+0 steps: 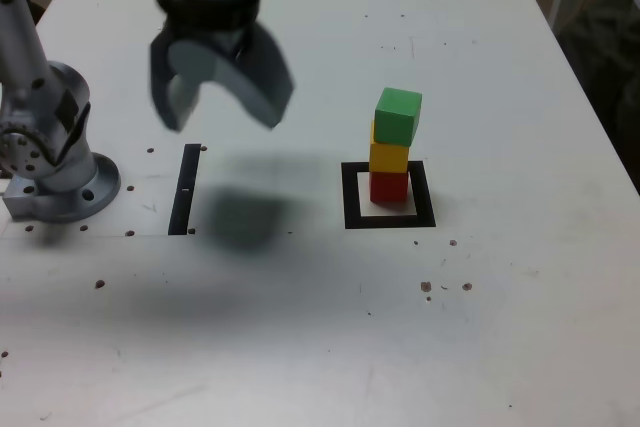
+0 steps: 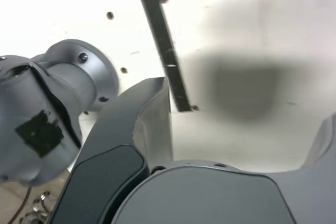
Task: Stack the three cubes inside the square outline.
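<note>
A: Starting at the near edge of the tabletop (image 1: 300,367): only a few dark specks. Farther in, finding the square outline (image 1: 349,197), toward the exterior view's right of the middle and well clear of every edge.

B: Holding all three cubes?

A: Holding the whole stack. Red cube (image 1: 389,187) at the bottom on the pale centre, close against the far border of the square. Yellow cube (image 1: 389,156) squarely on top of it. Green cube (image 1: 398,115) topmost, turned a little and overhanging slightly toward the exterior view's right.

B: And the claw?

A: Finding the gripper (image 1: 220,112) farther back and toward the exterior view's left, hanging high over the tabletop, jaws spread wide, pinching nothing. Casting a shadow just beside the black strip (image 1: 185,187), near the arm base (image 1: 60,182).

B: So, from the claw, lying toward the exterior view's right and lower down.

A: Yes, well apart, with bare tabletop between. No long axis to line up on: an upright tower with square faces.

B: Reads as finished, then.

A: Judging so. Calling for nothing but keeping clear. Risking a toppled green cube with any sweep toward the exterior view's right at cube height.
</note>
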Controlling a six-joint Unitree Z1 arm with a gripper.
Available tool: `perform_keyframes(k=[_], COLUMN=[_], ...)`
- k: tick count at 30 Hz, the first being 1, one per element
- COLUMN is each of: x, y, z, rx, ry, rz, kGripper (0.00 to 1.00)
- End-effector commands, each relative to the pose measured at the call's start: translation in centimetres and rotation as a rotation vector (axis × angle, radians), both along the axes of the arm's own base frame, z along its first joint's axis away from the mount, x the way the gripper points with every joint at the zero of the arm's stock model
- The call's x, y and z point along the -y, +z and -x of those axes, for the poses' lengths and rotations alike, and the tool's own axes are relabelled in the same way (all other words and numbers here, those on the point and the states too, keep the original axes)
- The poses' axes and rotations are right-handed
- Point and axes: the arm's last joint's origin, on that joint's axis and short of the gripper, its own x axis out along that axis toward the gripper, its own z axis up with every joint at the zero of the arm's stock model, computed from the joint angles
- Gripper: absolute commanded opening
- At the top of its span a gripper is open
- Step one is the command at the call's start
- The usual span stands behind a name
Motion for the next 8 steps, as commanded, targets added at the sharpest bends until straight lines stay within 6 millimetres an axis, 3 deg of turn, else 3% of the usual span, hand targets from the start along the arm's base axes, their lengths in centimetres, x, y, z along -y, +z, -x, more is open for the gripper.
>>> perform_keyframes(k=[1,8], x=[-0.2,-0.5], y=[-1.0,-3.4], z=[0.7,2.2], rx=[-0.009,-0.061], ry=[0.011,0.017], rz=[-0.003,-0.016], kGripper=[0.99,0.99])
